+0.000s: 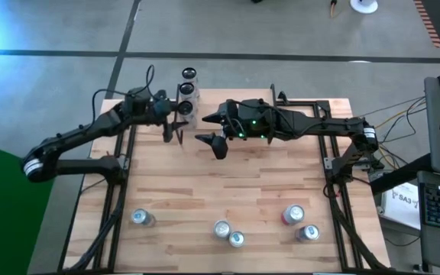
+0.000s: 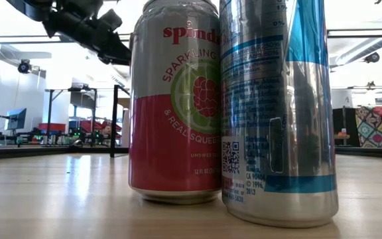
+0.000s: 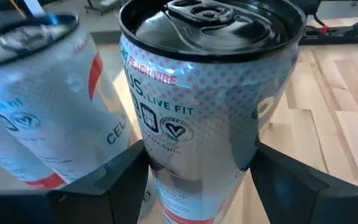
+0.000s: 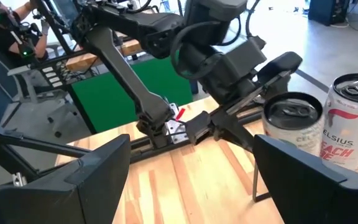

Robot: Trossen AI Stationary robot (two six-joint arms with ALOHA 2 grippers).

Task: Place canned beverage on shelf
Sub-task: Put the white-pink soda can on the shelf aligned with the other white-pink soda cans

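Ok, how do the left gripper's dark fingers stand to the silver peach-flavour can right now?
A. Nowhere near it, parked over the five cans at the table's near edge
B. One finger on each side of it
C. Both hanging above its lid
B: in the left wrist view the left gripper has a dark finger on each side of the silver peach-flavour can, low on its body.

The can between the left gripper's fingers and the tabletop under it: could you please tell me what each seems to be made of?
The can looks like thin metal, probably aluminium: a glossy printed wall, a dark shiny lid with a pull tab. The left gripper straddles it. The tabletop looks like pale wood: joined strips with visible grain and a smooth, slightly reflective finish.
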